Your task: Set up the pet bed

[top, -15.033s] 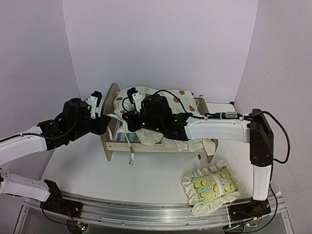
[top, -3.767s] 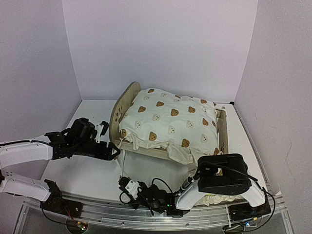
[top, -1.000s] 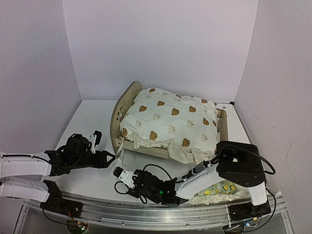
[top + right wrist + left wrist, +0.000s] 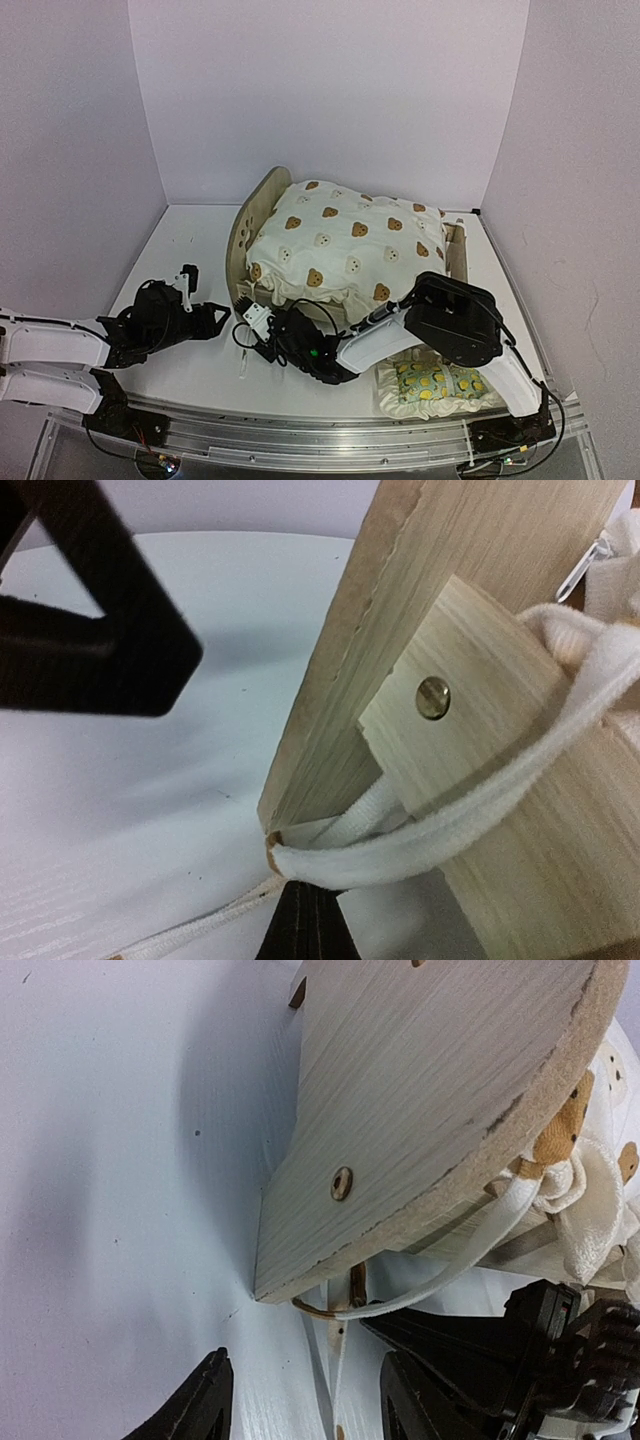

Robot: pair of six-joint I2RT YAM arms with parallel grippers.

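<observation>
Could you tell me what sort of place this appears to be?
Probably a robot test booth: plain lilac walls enclose a white table, with an aluminium mounting rail along its near edge.

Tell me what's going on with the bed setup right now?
The bear-print cushion already lies on the pet bed. The right fingers are shut on a white cushion tie at the lower corner of the headboard, apparently to fasten it. The left fingers are open and empty, low over the table beside that corner. The lemon-print pillow lies on the table under the right arm, not yet on the bed.
</observation>
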